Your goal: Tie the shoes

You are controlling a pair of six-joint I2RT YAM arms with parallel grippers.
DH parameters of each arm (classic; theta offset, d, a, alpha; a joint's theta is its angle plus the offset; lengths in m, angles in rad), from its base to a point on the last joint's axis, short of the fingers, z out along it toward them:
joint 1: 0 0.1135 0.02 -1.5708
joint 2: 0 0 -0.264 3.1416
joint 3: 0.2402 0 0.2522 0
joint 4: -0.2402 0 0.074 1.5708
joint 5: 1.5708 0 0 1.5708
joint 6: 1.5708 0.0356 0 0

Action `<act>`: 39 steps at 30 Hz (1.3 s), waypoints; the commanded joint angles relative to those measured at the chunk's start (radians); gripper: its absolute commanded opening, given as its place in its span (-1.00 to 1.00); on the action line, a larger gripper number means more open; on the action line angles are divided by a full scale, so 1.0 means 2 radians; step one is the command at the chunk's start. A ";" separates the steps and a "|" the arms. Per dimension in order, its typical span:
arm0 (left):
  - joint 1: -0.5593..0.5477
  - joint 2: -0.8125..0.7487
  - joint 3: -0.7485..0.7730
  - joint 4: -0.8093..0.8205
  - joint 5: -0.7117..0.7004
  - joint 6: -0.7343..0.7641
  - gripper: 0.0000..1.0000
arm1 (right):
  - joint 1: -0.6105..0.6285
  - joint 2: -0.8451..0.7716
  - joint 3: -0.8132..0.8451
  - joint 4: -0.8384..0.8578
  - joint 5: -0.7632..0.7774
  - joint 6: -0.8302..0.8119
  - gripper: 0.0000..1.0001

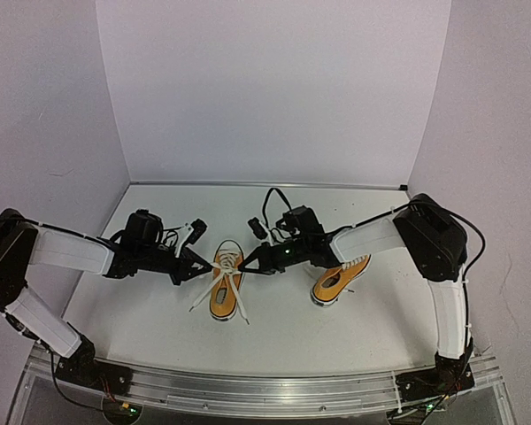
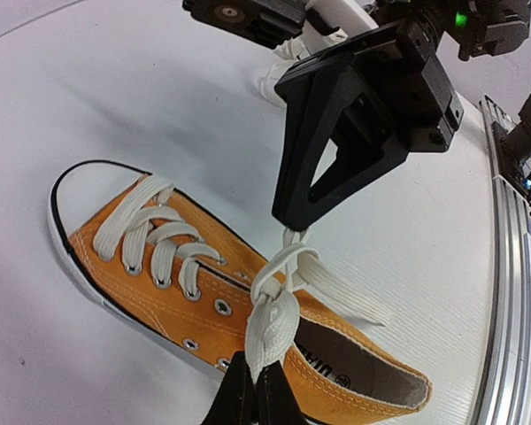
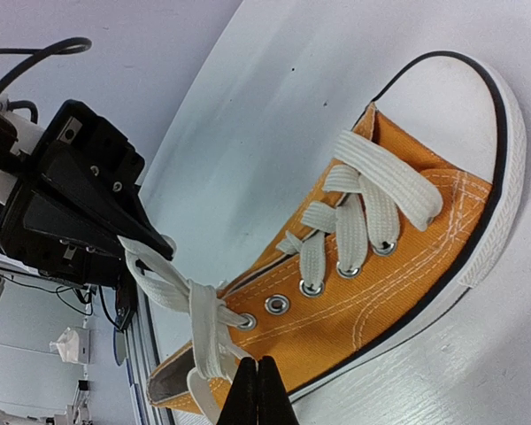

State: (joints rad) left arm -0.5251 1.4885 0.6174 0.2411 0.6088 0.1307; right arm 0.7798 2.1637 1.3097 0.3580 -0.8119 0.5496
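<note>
- The white table (image 1: pixel 159 328) carries both shoes, one of them near its middle, between the two arms.
- One orange-yellow canvas sneaker with a white toe cap (image 1: pixel 227 288) lies between the two grippers. Its twin sneaker (image 1: pixel 339 282) sits to the right, partly under the right arm, and is not being worked.
- The left gripper (image 2: pixel 252 394) has its fingers pressed together, pinching one bow loop of the flat white lace (image 2: pixel 273 328).
- The right gripper (image 3: pixel 257 390) is likewise clamped, nipping the other bow loop opposite.
- The lace crossing (image 2: pixel 267 288) sits just above the top eyelets, half-cinched and loose.
- The step in hand looks like drawing the bow tight.
- The next move calls for an even outward pull from both sides, low enough not to lift the sneaker.
</note>
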 commanded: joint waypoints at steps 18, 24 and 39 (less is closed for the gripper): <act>-0.009 -0.030 -0.003 -0.089 -0.133 -0.121 -1.00 | -0.013 -0.056 -0.064 -0.025 0.063 -0.015 -1.00; -0.009 -0.011 -0.003 -0.095 -0.122 -0.125 -1.00 | -0.013 -0.053 -0.073 -0.032 0.067 -0.021 -1.00; -0.094 0.086 0.040 -0.030 -0.055 -0.157 -1.00 | -0.011 -0.013 -0.006 -0.033 0.038 -0.020 -1.00</act>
State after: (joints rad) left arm -0.6718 1.6115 0.6672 0.1107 0.4256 -0.1390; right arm 0.7629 2.1338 1.2591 0.2929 -0.7260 0.5232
